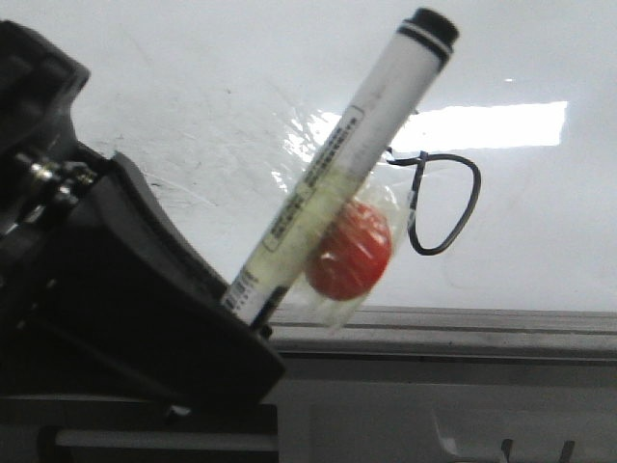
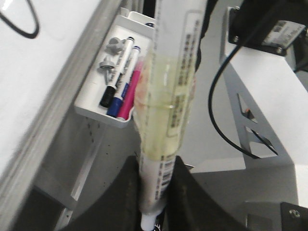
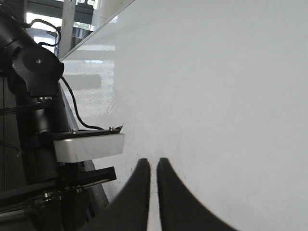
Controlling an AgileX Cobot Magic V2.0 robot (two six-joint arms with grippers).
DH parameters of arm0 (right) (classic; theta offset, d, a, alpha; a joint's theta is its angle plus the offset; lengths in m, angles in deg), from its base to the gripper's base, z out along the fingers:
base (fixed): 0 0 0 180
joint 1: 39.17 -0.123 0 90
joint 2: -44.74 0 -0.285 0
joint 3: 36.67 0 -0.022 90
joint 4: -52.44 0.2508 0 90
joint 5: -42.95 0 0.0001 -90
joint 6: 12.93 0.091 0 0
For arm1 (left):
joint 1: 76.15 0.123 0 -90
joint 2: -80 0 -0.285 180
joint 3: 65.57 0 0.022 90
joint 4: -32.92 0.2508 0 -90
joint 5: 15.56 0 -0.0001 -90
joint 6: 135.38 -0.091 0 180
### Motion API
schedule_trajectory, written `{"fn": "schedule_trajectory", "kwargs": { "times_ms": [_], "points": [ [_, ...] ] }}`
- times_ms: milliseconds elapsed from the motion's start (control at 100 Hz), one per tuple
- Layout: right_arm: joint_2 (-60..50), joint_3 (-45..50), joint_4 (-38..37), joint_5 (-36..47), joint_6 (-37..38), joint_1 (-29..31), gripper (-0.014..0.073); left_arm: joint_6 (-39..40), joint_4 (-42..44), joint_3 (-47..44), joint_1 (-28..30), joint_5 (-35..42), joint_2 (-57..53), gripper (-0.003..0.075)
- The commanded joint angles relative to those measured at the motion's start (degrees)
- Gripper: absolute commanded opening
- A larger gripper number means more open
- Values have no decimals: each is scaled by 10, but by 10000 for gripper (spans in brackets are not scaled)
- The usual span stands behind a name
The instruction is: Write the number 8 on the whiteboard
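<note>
left gripper [image 1: 253, 311] jaws clamped on marker [image 1: 337, 169], tip clear of whiteboard [image 1: 174, 87] | number 8 [image 1: 439, 204] drawn just beside marker, above ledge; judged complete; advice: retreat straight off to avoid smearing | right gripper [image 3: 153, 169] jaws nearly together, holding nothing

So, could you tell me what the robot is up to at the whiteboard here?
The left gripper holds a marker wrapped in clear tape with a red ball attached, its jaws closed on the lower end. Behind it on the whiteboard there is a thin black figure, partly hidden by the marker, apparently the number 8. The right gripper sits near the board, jaws almost together and holding nothing. A tray of spare markers hangs below the ledge.
</note>
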Motion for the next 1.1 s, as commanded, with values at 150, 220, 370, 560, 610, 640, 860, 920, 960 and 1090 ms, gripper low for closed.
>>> {"fn": "schedule_trajectory", "kwargs": {
  "times_ms": [150,220,370,560,610,640,860,920,960,1090],
  "points": [
    [0,-21,-4,52,-4,3,-63,24,-161,13,-1,135,-10,-20],
    [0,-21,-4,52,-4,3,-63,24,-199,13,-1,170,-9,-21],
    [0,-21,-5,51,-4,3,-63,24,-229,13,-9,262,-9,-21],
    [0,-21,-8,49,-4,3,-63,24,-239,13,-45,355,-9,-21],
    [0,-21,-8,49,-4,3,-63,24,-239,13,-53,369,-9,-20],
    [0,-21,-8,49,-4,3,-63,24,-239,13,-55,378,-9,-21],
    [0,-21,-8,49,-4,3,-63,24,-263,39,-60,368,13,-20],
    [0,-21,-8,49,-4,3,-63,24,-263,49,-60,352,29,-21],
    [0,-21,-8,49,-4,3,-63,24,-263,55,-65,349,40,-21],
    [0,-21,-8,49,-4,3,-63,24,-265,64,-83,387,72,-21]
  ]
}}
